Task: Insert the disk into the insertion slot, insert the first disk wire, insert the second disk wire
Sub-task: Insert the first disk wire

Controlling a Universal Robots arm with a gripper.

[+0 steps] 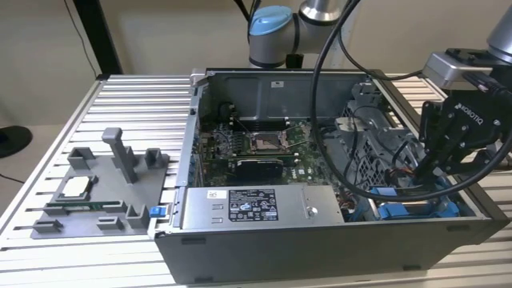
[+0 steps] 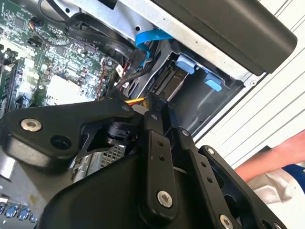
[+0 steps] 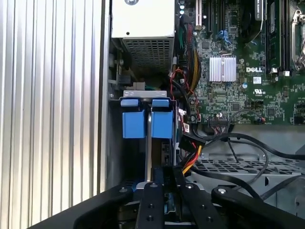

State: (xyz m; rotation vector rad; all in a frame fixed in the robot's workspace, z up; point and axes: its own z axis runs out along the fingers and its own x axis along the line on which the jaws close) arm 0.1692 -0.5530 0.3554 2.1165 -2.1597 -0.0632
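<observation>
The open computer case (image 1: 320,252) lies on a ribbed metal table (image 1: 136,96), with the grey power-supply box (image 1: 256,207) along its near wall and the motherboard (image 1: 256,144) beyond it. The disk (image 3: 143,123) in its blue carrier sits down in the drive bay at the near corner on the exterior view's right (image 1: 396,211), just beside the power-supply box. The gripper (image 1: 421,170) reaches into that corner from above, close to the disk's inner end. In both wrist views its fingers are drawn tightly together (image 3: 165,171) (image 2: 153,102), and the yellow and red disk wire (image 3: 192,160) runs right up to their tips, seemingly pinched between them, though the plug itself is hidden. A grey parts tray (image 1: 96,192) rests on the table well to the exterior view's left
</observation>
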